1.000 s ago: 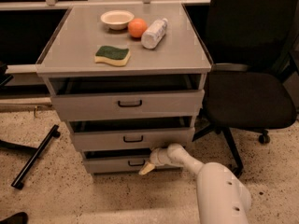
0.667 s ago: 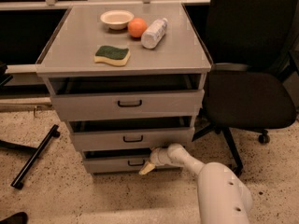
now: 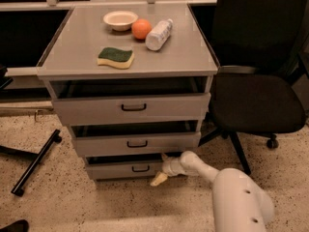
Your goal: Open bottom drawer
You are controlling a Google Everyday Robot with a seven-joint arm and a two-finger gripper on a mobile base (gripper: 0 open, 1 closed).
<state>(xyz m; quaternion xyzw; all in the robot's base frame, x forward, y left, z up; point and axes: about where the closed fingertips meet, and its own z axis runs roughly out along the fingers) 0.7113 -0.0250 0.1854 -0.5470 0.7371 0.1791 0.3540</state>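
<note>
The bottom drawer (image 3: pixel 120 169) is the lowest and narrowest of three grey drawer fronts, with a small black loop handle (image 3: pixel 140 168) at its centre. It stands slightly out, with a dark gap above it. My gripper (image 3: pixel 161 172) is at the drawer's right end, just right of the handle, low near the floor. One cream fingertip (image 3: pixel 158 179) points down and left below the drawer front. My white arm (image 3: pixel 231 197) comes in from the lower right.
The middle drawer (image 3: pixel 136 143) and top drawer (image 3: pixel 131 108) are above, each slightly out. On the cabinet top lie a sponge (image 3: pixel 115 57), bowl (image 3: pixel 120 19), orange (image 3: pixel 141 29) and bottle (image 3: pixel 159 34). A black office chair (image 3: pixel 256 100) stands right; a black bar (image 3: pixel 36 161) lies left.
</note>
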